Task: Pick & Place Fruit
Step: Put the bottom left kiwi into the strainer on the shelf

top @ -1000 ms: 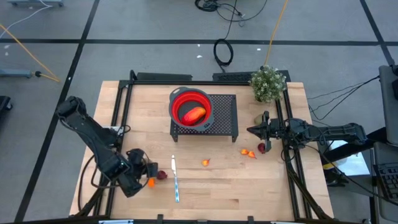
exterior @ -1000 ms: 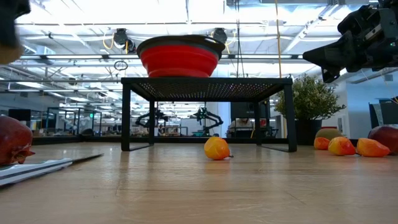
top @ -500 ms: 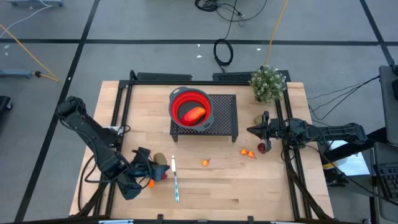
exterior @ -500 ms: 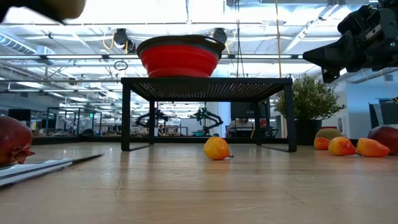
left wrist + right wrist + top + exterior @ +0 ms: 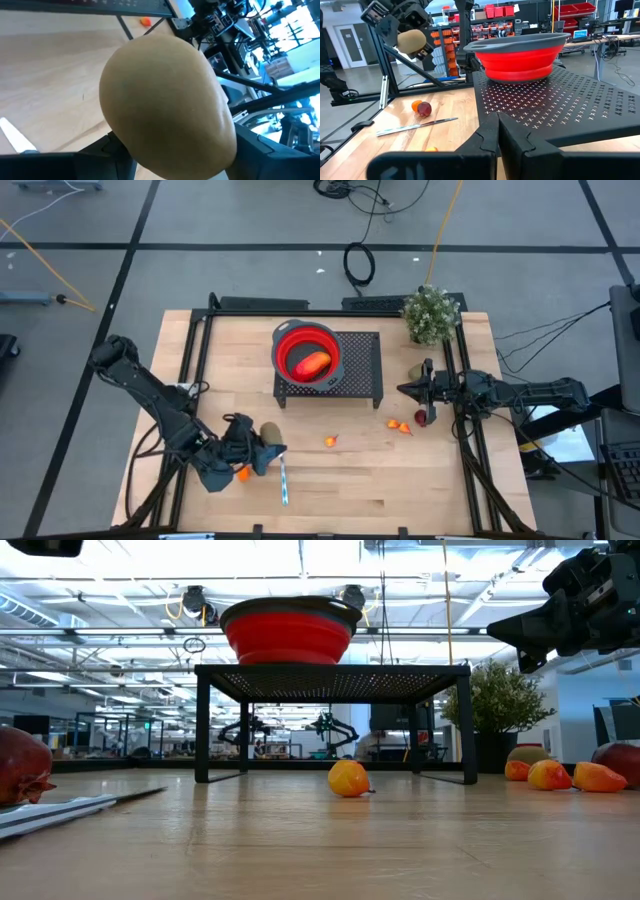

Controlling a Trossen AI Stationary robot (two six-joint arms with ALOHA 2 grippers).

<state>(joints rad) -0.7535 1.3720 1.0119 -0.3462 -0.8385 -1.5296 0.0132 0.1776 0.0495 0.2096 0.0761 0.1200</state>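
- Since a moment earlier, left gripper [image 5: 262, 442] has carried the kiwi [image 5: 269, 433] rightward, pinched, above the knife [image 5: 283, 477].
- Risk: the rounded fruit slips before reaching the red bowl [image 5: 307, 350].
- Right gripper [image 5: 408, 390] waits, pressed together.

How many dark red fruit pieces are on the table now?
2. One dark red fruit lies beside the knife, near the left gripper, which holds a brown fruit. The other dark red fruit lies near the right gripper. More may be hidden.

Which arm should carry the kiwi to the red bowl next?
Left. The left gripper already holds the kiwi above the table, while the right gripper waits shut beside the rack.
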